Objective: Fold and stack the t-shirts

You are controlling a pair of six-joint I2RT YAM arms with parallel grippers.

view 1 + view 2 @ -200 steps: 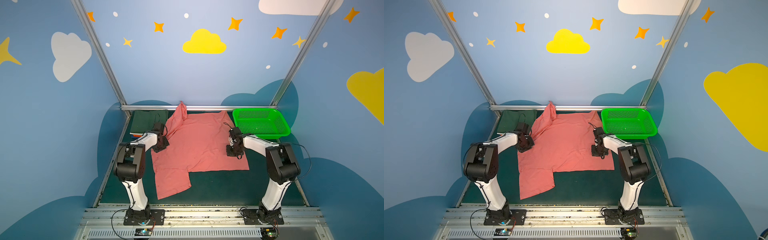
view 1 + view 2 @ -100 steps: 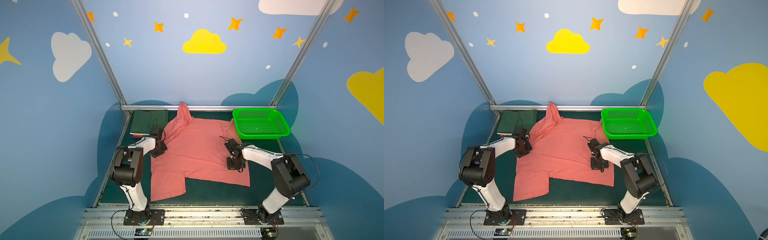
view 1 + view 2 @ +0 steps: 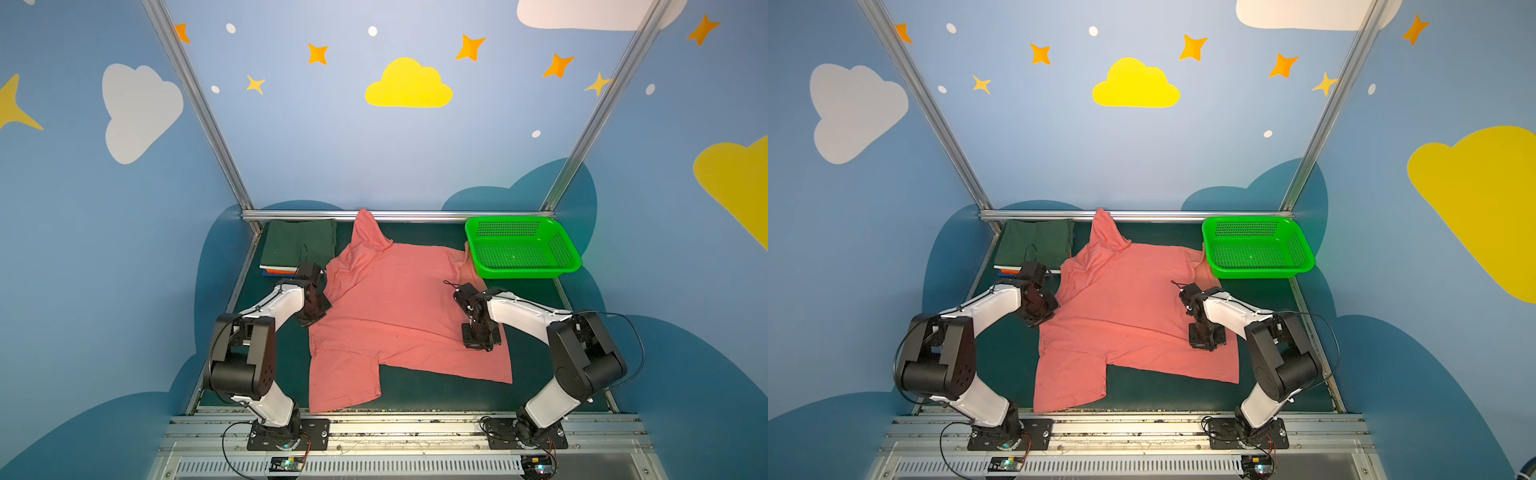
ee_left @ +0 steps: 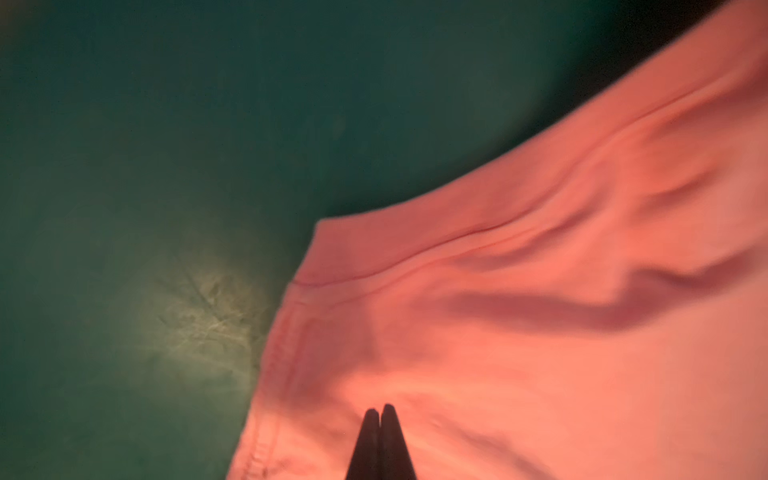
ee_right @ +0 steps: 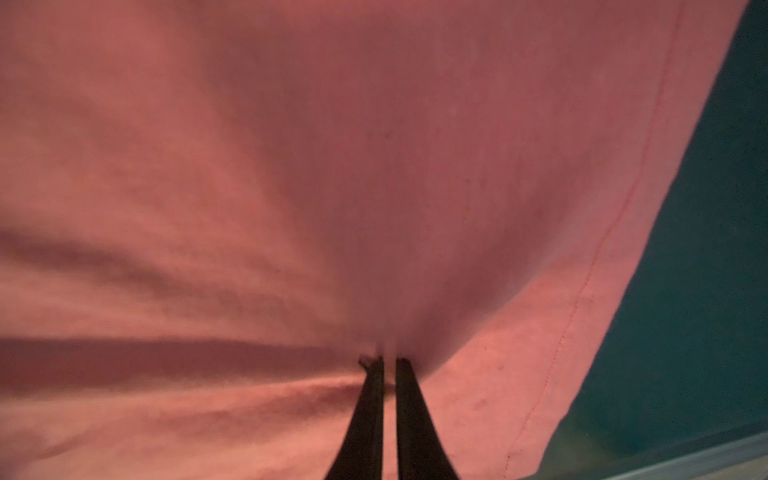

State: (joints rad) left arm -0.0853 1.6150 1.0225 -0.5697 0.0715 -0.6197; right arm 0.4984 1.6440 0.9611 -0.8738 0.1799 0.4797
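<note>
Salmon-pink t-shirt (image 3: 399, 316) flat mid-frame on counter (image 3: 432, 395), collar-to-hem L-R. Left gripper (image 4: 379, 409) pressed together at its left edge nr sleeve seam; right gripper (image 5: 388, 361) pinches cloth nr hem, right side.

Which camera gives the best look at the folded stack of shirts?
Both top views: the folded stack sits at the back left, dark green on top, lighter edges beneath. The wrist views miss it, showing the pink shirt and mat.
</note>
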